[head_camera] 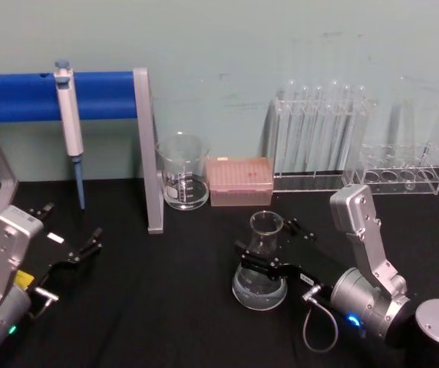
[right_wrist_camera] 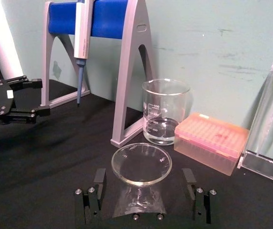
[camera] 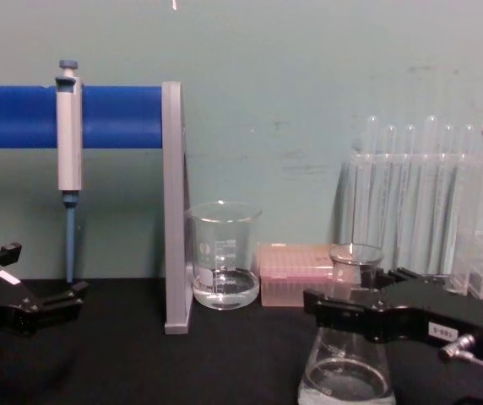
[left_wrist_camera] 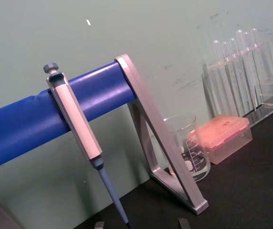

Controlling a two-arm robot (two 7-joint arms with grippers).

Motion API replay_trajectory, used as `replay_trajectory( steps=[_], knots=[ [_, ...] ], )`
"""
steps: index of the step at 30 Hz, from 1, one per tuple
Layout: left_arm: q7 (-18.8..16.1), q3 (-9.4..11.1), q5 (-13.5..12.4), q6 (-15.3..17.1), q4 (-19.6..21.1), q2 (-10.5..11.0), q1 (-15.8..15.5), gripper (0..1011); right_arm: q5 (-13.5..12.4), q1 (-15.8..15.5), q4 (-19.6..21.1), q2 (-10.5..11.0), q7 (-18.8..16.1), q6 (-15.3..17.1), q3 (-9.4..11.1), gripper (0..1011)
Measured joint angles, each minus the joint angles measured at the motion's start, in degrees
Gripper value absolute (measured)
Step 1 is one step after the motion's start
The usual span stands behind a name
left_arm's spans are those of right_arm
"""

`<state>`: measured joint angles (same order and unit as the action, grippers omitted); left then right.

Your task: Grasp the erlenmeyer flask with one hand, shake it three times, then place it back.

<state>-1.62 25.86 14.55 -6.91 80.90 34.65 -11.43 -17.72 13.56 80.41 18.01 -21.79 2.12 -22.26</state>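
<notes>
You have little to read here. The beaker [right_wrist_camera: 166, 110] bears a white printed scale with figures beside the marks, small but partly readable. The small white label [camera: 441, 329] on the right hand [camera: 351, 294] shows dark print, illegible.

The black right gripper [camera: 347, 291] hides part of the neck of the clear glass conical flask [camera: 347, 371]. The blue horizontal bar [camera: 22, 116] runs off the left edge. Print on the cylindrical glass beaker [camera: 223, 253] is small but partly readable.
</notes>
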Motion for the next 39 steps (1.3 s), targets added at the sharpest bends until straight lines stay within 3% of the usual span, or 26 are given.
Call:
replay_trajectory(
  steps=[28, 39],
  knots=[
    [0.00, 0.00, 0.00, 0.00, 0.00, 0.00, 0.00, 1001, 0.46, -0.22, 0.18, -0.24, -0.12, -0.31, 0.11, 1000],
    [0.00, 0.00, 0.00, 0.00, 0.00, 0.00, 0.00, 1001, 0.39, -0.22, 0.20, -0.20, -0.17, -0.30, 0.11, 750]
  ],
)
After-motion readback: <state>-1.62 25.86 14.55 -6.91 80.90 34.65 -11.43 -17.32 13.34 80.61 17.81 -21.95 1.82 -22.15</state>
